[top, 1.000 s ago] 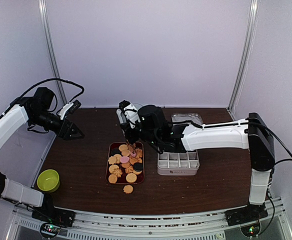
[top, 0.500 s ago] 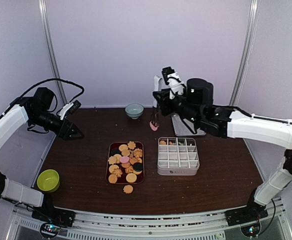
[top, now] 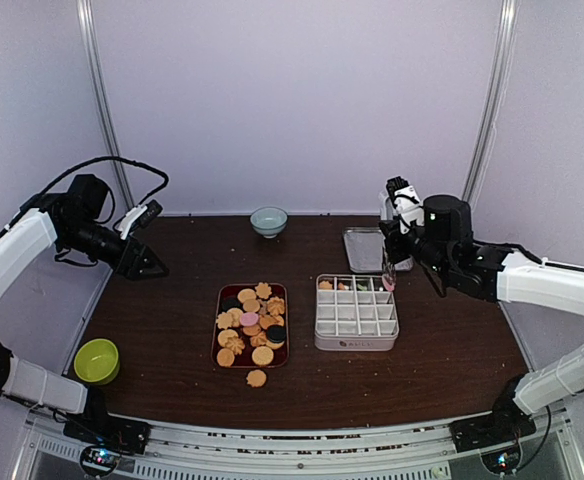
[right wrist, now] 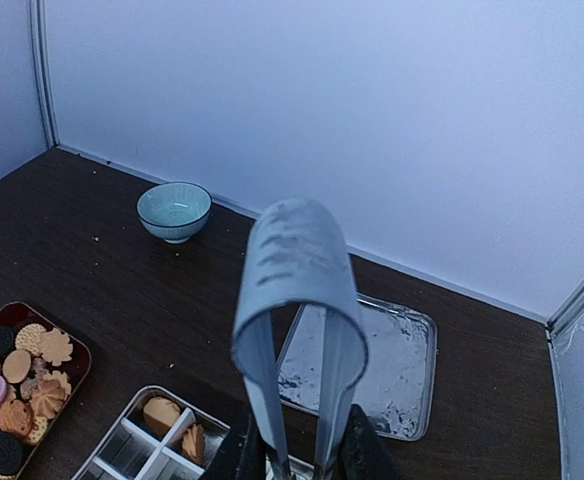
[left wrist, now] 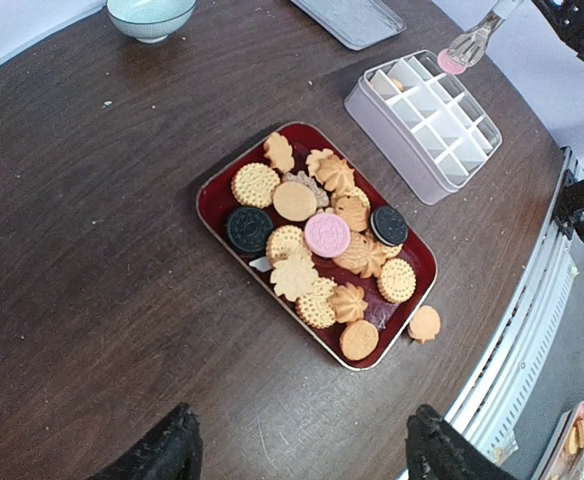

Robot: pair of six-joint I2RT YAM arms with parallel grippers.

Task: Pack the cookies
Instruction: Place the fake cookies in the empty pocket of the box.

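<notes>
- The worktop (top: 172, 300) has open room around tray and box; a stray cookie (top: 257, 378) lies just off the tray's near edge.
- In the red tray (left wrist: 212, 195), most cookies (left wrist: 327, 235) lie unpacked.
- In the divided box (top: 356, 325), only a few far-row cells are filled.
- The right pincer (right wrist: 297, 445) grips tongs (right wrist: 297, 300), which hold a pink cookie (left wrist: 452, 62) over the box's far-right corner.
- The left pincer (left wrist: 297, 455) gapes, well apart.

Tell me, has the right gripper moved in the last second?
Yes. The right gripper, holding tongs with a pink cookie, swung rightward from above the red tray to the divided box's far right corner.
</notes>
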